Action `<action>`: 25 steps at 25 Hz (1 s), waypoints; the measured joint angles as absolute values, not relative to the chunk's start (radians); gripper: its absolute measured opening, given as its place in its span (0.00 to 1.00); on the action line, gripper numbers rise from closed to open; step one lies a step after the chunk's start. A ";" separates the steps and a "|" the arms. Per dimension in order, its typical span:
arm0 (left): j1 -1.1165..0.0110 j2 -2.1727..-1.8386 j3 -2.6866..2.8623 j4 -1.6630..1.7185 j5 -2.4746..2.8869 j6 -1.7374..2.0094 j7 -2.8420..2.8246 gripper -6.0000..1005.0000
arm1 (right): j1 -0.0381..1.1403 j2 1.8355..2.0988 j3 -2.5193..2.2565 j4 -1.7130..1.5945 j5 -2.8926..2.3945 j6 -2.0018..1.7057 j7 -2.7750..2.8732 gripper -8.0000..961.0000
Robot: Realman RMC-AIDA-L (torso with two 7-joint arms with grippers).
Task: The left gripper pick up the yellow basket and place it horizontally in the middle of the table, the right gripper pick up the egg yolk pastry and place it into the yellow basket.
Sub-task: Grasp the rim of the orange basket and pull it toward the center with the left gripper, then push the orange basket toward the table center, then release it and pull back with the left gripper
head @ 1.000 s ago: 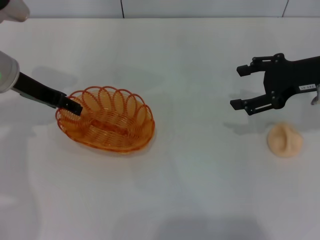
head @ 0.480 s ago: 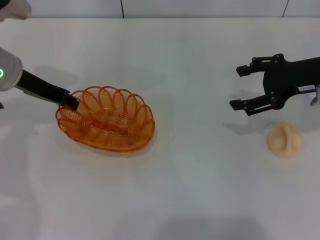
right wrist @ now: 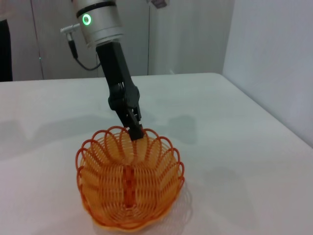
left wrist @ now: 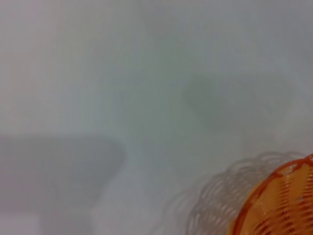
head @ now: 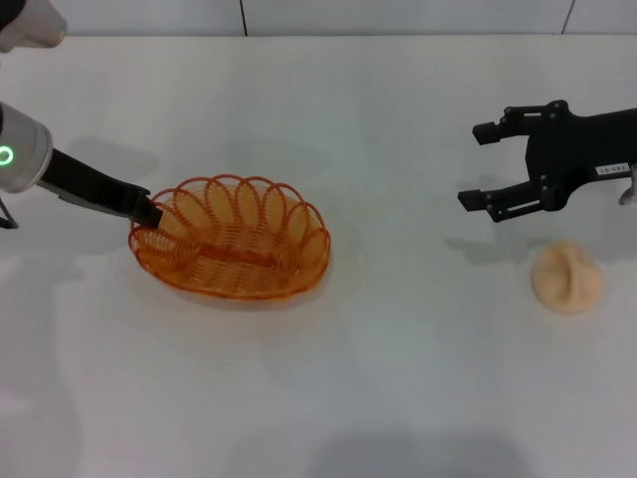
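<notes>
The yellow basket (head: 234,250) lies on the white table (head: 328,398), left of the middle, its long side running left to right. My left gripper (head: 151,212) is shut on the basket's left rim; the right wrist view shows it (right wrist: 135,129) pinching a rim loop of the basket (right wrist: 128,186). A corner of the basket (left wrist: 283,205) shows in the left wrist view. The egg yolk pastry (head: 567,278) sits on the table at the right. My right gripper (head: 486,164) is open and empty, hovering up and left of the pastry.
A grey wall strip (head: 299,15) runs along the table's far edge. Free white table lies between the basket and the pastry and along the near side.
My left gripper has dragged the basket a little to the right and turned it more level. The right gripper and the pastry have not moved.
</notes>
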State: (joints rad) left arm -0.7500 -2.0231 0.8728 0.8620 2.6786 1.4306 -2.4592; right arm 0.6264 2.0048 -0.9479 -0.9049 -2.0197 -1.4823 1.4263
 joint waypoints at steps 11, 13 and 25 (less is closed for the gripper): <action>-0.775 -2.019 0.874 0.888 2.556 1.528 -2.613 0.07 | 0.609 2.006 -0.849 -0.922 -1.963 -1.439 1.424 0.91; -0.788 -2.018 0.877 0.889 2.550 1.536 -2.663 0.07 | 0.606 2.004 -0.843 -0.938 -1.960 -1.438 1.421 0.91; -0.906 -2.063 1.033 0.894 2.574 1.550 -2.890 0.07 | 0.594 2.002 -0.841 -1.009 -1.959 -1.422 1.398 0.91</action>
